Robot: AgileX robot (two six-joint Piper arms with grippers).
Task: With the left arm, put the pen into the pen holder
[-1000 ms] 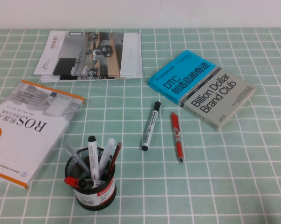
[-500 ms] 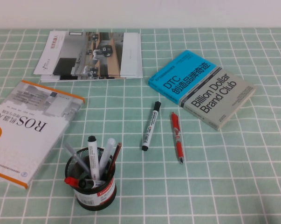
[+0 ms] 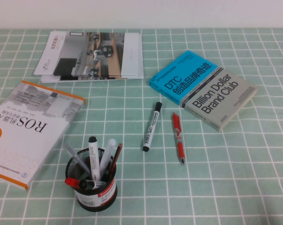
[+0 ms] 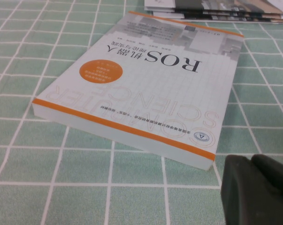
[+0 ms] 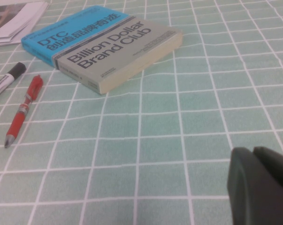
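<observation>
No change is occurring across the high views: nothing on the tabletop is shifting, and neither arm is entering.

The thin dark red pen [image 3: 116,158] stands tilted inside the black mesh pen holder [image 3: 92,187], upright at the table's near left among other pens.

The left gripper [image 4: 258,190] and right gripper [image 5: 261,185] sit low over the table.

Pen holder [image 3: 91,184] sits near the front, pen [image 3: 115,160] standing in it. ROS book [image 3: 26,129] is to its left, marker [image 3: 151,125] and clip pen [image 3: 178,137] to its right, DTC book [image 3: 203,87] behind those, magazines [image 3: 92,55] at the back-left.
</observation>
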